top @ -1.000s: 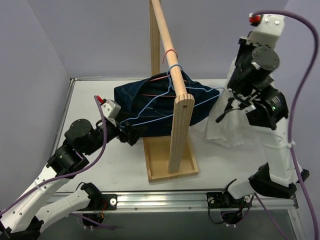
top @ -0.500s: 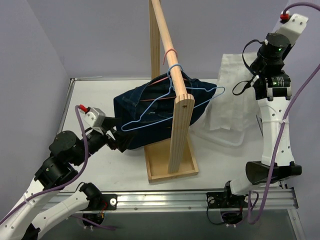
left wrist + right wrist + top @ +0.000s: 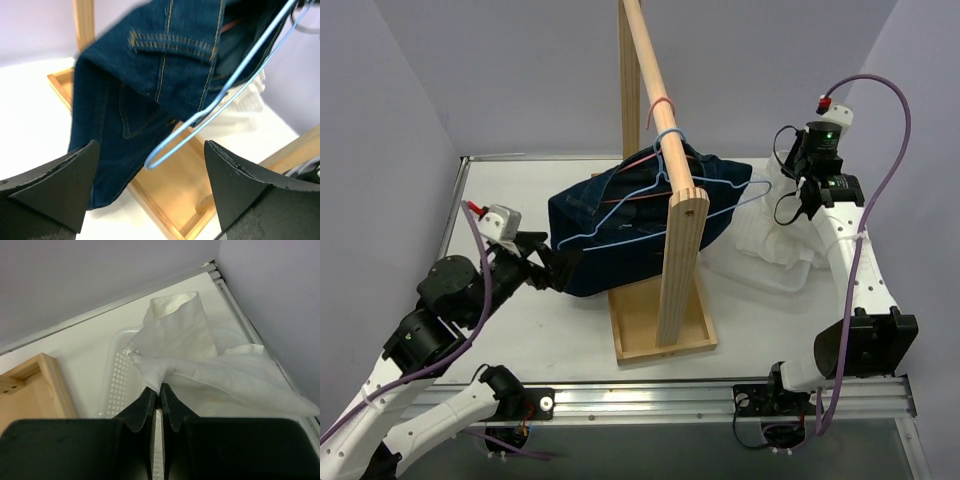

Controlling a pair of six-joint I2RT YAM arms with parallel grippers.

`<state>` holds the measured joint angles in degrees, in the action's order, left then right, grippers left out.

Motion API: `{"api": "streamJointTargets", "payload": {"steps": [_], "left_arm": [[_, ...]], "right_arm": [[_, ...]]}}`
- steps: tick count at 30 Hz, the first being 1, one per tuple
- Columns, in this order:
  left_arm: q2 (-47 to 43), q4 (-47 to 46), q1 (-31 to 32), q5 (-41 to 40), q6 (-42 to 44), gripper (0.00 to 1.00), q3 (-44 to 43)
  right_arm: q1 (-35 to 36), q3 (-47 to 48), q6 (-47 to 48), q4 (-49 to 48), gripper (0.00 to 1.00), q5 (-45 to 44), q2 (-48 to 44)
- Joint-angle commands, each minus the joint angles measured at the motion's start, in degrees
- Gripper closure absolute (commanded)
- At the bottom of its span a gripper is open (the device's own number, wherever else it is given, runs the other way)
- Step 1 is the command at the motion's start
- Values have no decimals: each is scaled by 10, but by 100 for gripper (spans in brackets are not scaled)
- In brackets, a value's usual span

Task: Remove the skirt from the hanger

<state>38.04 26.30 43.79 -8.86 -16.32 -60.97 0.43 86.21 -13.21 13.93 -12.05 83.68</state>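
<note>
A dark blue denim skirt (image 3: pixel 620 225) hangs on a light blue wire hanger (image 3: pixel 720 185) hooked over the wooden rod (image 3: pixel 655 80). A red hanger (image 3: pixel 625 197) shows inside it. My left gripper (image 3: pixel 560 266) is open and empty just left of the skirt's lower edge. In the left wrist view the skirt (image 3: pixel 150 75) and the hanger's end loop (image 3: pixel 160 160) lie between and beyond my spread fingers (image 3: pixel 55 185). My right gripper (image 3: pixel 160 389) is shut on a corner of a white cloth (image 3: pixel 200 355) over a white basket (image 3: pixel 117 375).
The wooden rack's upright post (image 3: pixel 680 260) and base tray (image 3: pixel 645 330) stand in the middle of the table. The white basket (image 3: pixel 775 283) with the white cloth (image 3: pixel 770 240) sits at the right, near the back right corner and side wall.
My right arm has swung up and then come down with the white cloth, which now lies bunched in the basket. My left arm has drawn back to the left and its fingers are spread.
</note>
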Motion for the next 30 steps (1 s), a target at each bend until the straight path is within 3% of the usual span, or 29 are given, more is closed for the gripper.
{"api": "streamJointTargets", "payload": {"steps": [1,6,12,19,25,30], "left_arm": [[-21,-28,-2,-35,-4,6,-35],[-3,3,-2,-35,-6,6,-70],[19,26,-2,-60,-12,6,-95],[27,28,-2,-149,21,6,-119],[48,-2,-2,-150,97,6,-143],[97,-13,-2,-92,160,6,-191]], "right_arm": [[0,23,-40,-54,100,62,-54],[1,111,-58,-53,100,132,-43],[-1,153,-105,-44,100,152,-16],[-1,48,-163,-70,100,129,-35],[-2,-77,-189,-37,100,35,-50],[-17,-164,-207,-3,100,1,-62]]}}
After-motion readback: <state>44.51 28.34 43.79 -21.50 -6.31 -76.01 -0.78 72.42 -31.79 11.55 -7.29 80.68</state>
